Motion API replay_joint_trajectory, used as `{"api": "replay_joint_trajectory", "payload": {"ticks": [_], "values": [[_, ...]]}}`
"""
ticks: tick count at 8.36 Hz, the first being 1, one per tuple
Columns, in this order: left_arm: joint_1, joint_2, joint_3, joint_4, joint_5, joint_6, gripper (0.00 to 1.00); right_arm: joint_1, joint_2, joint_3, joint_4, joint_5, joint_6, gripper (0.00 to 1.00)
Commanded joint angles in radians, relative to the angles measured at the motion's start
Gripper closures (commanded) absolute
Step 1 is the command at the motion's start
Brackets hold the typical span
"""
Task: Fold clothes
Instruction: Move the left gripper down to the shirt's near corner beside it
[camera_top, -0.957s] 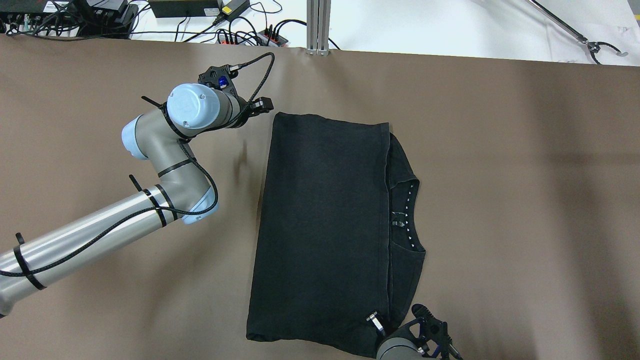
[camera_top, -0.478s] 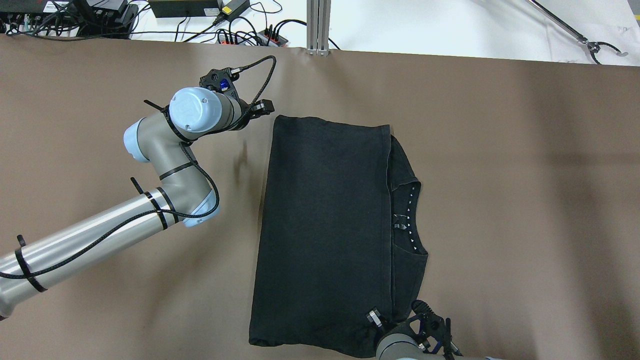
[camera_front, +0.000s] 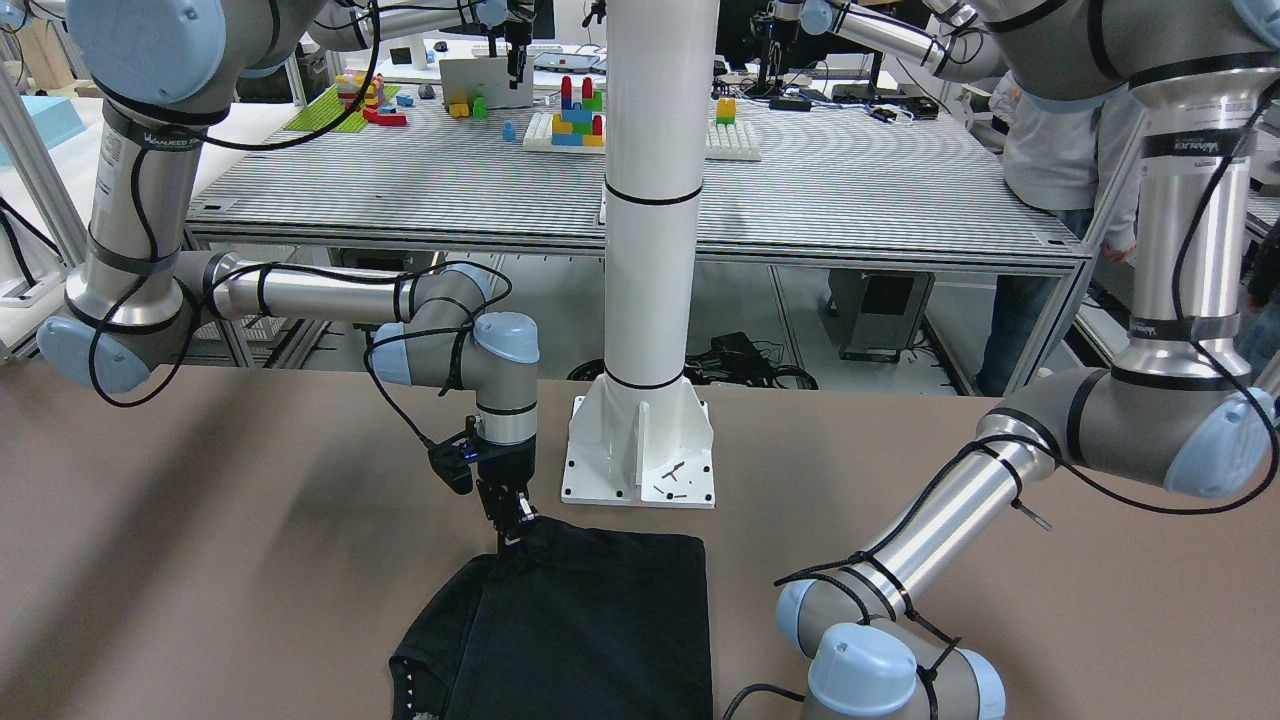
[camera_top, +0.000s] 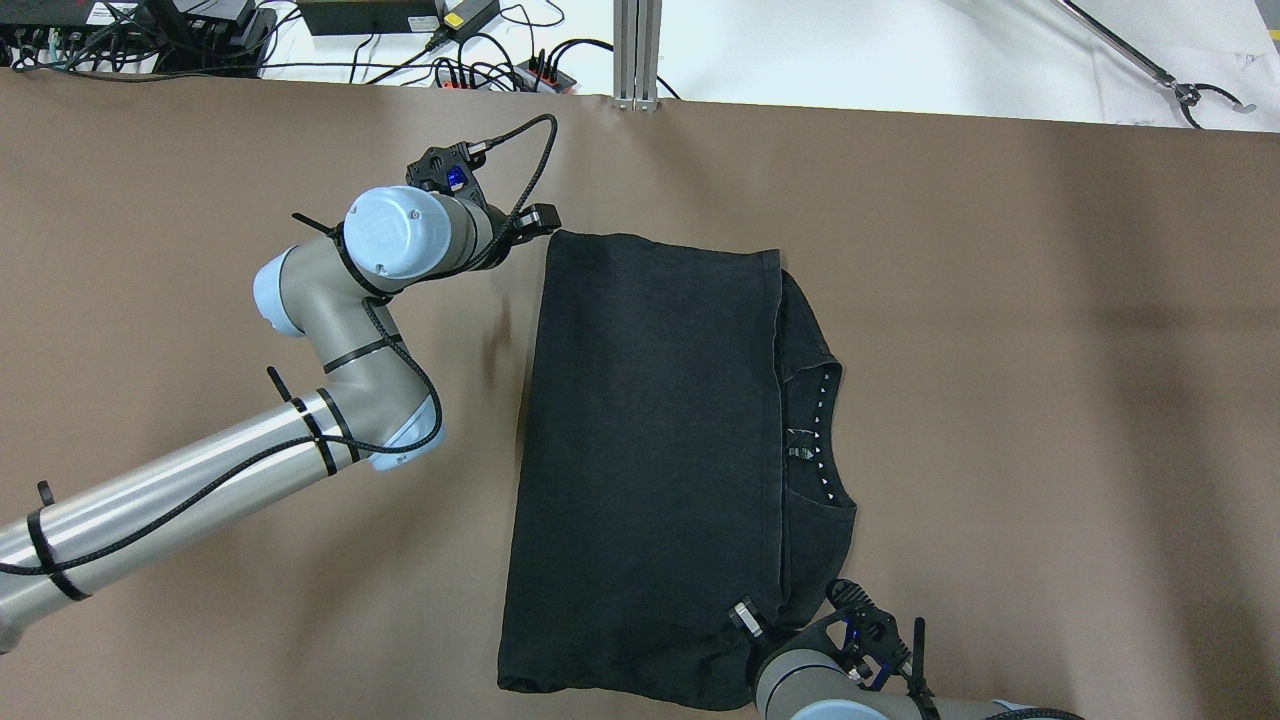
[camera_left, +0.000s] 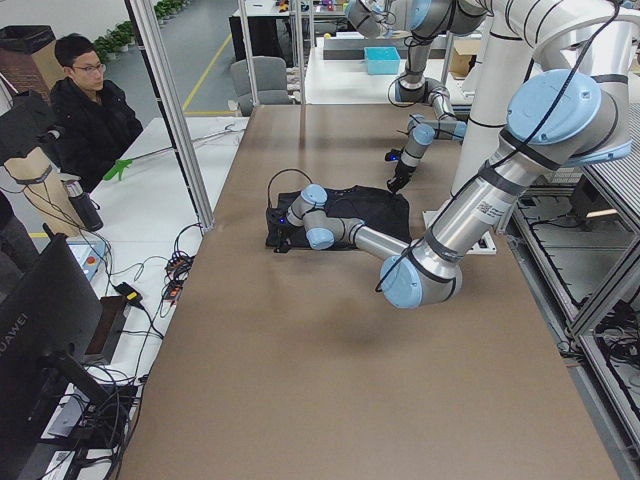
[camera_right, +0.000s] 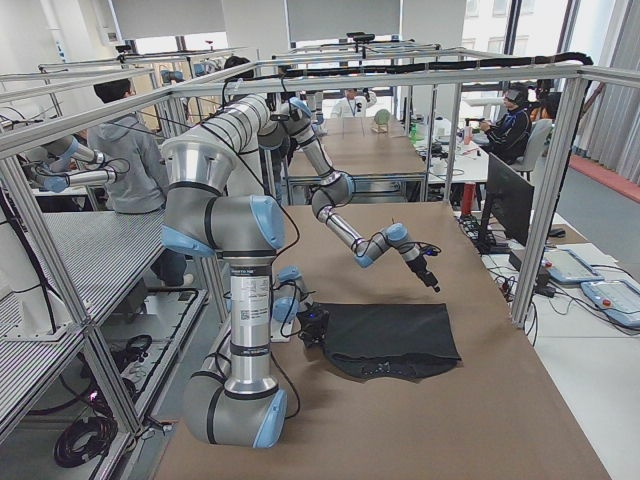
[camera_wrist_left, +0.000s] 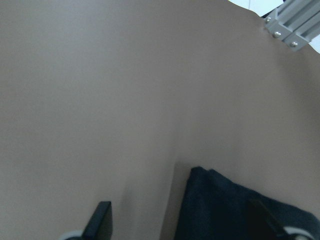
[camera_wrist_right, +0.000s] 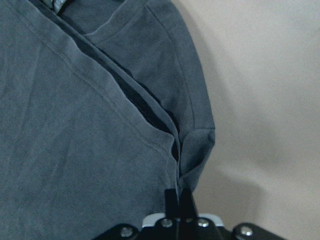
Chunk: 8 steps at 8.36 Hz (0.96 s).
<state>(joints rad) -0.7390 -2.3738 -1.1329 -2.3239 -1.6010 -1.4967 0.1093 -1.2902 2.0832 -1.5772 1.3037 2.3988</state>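
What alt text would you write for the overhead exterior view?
A plain black, thin fabric garment lies folded on a brown table. The left end effector is at its far left corner, and the right end effector pinches its near edge.

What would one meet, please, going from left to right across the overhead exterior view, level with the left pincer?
The left arm's grey-and-blue metal wrist → open left pincer → plain black soft fabric garment → bare brown table surface.
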Motion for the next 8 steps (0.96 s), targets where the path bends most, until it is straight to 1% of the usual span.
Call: {"api": "replay_joint_trajectory", "payload": {"ticks": [1,2,3,4,5,6,7,8], "values": [[0.093,0.185,-0.381,0.12,0.003,-0.185,0.06,0.001,-0.011,0.011,-0.003,0.003,-0.015,1.0],[0.175,0.3,-0.576,0.197,0.051,-0.271,0.06,0.001,-0.011,0.012,-0.001,0.003,-0.015,1.0],[0.304,0.408,-0.74,0.248,0.196,-0.357,0.06,0.001,-0.015,0.012,-0.003,0.003,-0.015,1.0],[0.411,0.485,-0.862,0.315,0.275,-0.394,0.06,0.0,-0.017,0.014,-0.001,0.005,-0.015,1.0],[0.485,0.516,-0.922,0.368,0.283,-0.495,0.06,0.0,-0.018,0.014,-0.001,0.005,-0.015,1.0],[0.548,0.519,-0.912,0.374,0.292,-0.545,0.06,0.001,-0.018,0.012,-0.001,0.003,-0.015,1.0],[0.622,0.533,-0.891,0.373,0.358,-0.565,0.1,0.0,-0.018,0.012,-0.001,0.003,-0.015,1.0],[0.659,0.533,-0.884,0.371,0.383,-0.568,0.15,0.001,-0.018,0.012,-0.001,0.003,-0.015,1.0]]}}
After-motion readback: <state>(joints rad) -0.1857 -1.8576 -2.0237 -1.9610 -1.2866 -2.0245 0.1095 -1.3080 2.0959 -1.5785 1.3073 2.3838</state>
